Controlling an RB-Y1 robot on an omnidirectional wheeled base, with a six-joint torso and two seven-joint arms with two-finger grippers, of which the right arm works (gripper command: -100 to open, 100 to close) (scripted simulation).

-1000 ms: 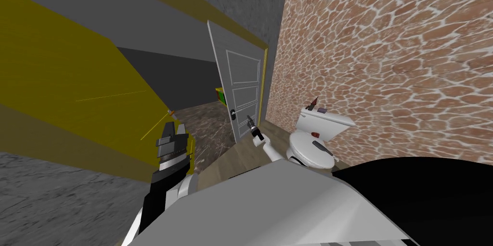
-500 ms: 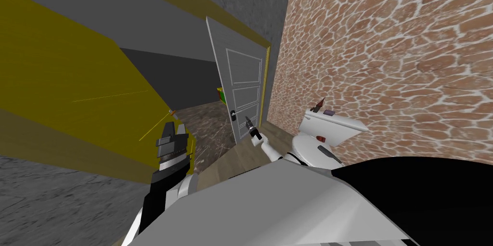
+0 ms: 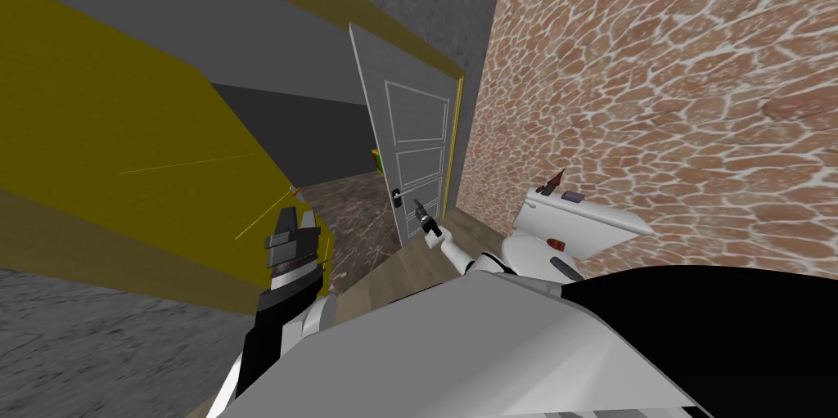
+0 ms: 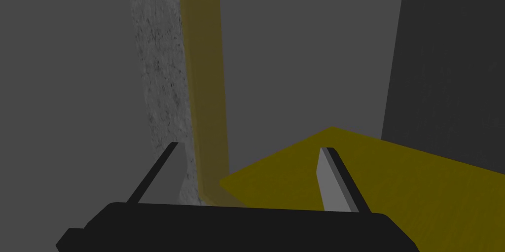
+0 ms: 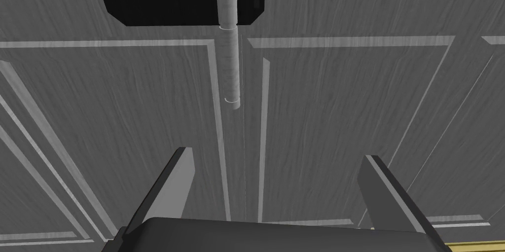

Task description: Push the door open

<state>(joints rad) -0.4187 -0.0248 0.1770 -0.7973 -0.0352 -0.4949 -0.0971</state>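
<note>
The grey door (image 3: 417, 135) stood ajar at the far end. The right end effector (image 5: 277, 154), spread wide and empty, faced its panel beside the handle (image 5: 230, 66); pushing seemed under way, needing steady forward pressure next.

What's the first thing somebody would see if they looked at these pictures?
Probably the big wall of reddish stones on the right, with a white toilet below it. Then the grey door standing partly open in the middle, with the right gripper, fingers open, close to its handle.
</note>
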